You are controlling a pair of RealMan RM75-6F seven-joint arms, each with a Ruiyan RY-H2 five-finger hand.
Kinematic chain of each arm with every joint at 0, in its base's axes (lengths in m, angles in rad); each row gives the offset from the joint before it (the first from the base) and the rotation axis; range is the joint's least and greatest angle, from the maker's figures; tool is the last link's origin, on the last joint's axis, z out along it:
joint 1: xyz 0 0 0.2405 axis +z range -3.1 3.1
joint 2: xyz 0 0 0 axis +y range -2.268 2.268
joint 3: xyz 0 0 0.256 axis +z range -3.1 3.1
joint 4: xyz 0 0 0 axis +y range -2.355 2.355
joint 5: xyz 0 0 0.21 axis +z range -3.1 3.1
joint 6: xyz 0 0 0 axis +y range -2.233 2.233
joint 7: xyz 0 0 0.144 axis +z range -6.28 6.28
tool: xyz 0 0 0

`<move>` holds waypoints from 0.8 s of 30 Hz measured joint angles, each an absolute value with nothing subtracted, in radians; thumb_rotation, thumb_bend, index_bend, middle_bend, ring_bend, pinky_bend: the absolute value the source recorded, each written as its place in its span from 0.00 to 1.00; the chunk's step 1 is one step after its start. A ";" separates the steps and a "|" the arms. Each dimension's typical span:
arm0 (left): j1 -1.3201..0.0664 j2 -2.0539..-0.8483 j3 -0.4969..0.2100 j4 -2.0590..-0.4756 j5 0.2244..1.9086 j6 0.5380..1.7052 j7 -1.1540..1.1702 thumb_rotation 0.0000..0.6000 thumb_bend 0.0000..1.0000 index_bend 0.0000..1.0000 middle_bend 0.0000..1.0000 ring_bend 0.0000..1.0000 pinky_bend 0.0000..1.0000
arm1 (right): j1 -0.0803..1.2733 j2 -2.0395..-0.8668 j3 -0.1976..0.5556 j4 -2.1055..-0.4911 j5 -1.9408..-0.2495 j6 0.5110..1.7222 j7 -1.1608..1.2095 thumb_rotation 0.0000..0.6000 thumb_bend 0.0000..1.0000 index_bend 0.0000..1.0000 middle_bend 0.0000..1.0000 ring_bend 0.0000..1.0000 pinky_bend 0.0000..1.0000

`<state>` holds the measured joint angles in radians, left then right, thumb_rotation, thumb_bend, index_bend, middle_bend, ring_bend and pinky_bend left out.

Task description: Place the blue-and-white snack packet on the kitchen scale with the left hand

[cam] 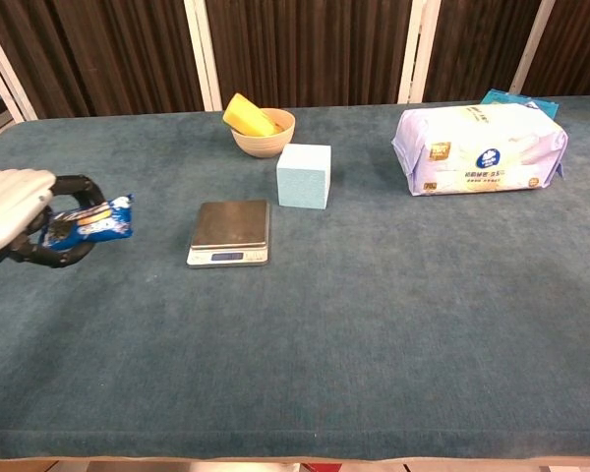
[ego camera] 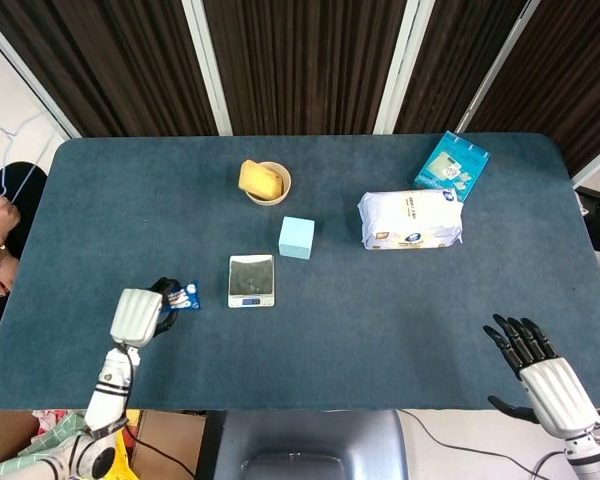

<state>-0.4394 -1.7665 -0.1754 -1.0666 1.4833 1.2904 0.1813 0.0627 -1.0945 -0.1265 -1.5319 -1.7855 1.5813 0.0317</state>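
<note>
My left hand [ego camera: 140, 313] [cam: 20, 226] grips the blue-and-white snack packet [ego camera: 183, 296] [cam: 93, 222] and holds it off the table, left of the kitchen scale [ego camera: 251, 280] [cam: 230, 232]. The packet sticks out toward the scale from between the black fingers. The scale's steel top is bare. My right hand [ego camera: 540, 370] rests open at the near right table edge, fingers spread, holding nothing; the chest view does not show it.
A light blue cube [ego camera: 297, 237] [cam: 304, 175] stands just behind the scale. A bowl [ego camera: 267, 183] [cam: 263, 131] with a yellow sponge sits further back. A white wipes pack [ego camera: 410, 219] [cam: 480, 148] and a teal box [ego camera: 451, 166] lie at the back right.
</note>
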 measured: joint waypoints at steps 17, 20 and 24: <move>-0.720 -2.028 -0.319 -0.856 1.392 1.147 0.271 1.00 0.39 0.60 0.53 0.94 0.97 | 0.084 -1.064 -0.116 -1.527 -1.765 1.528 0.094 0.99 0.25 0.00 0.00 0.00 0.00; -0.741 -2.052 -0.323 -0.809 1.375 1.118 0.271 1.00 0.38 0.51 0.44 0.93 0.97 | 0.082 -1.062 -0.114 -1.527 -1.762 1.529 0.100 0.99 0.25 0.00 0.00 0.00 0.00; -0.761 -2.070 -0.321 -0.761 1.344 1.073 0.275 1.00 0.39 0.16 0.13 0.93 0.97 | 0.081 -1.060 -0.112 -1.526 -1.759 1.525 0.100 0.99 0.25 0.00 0.00 0.00 0.00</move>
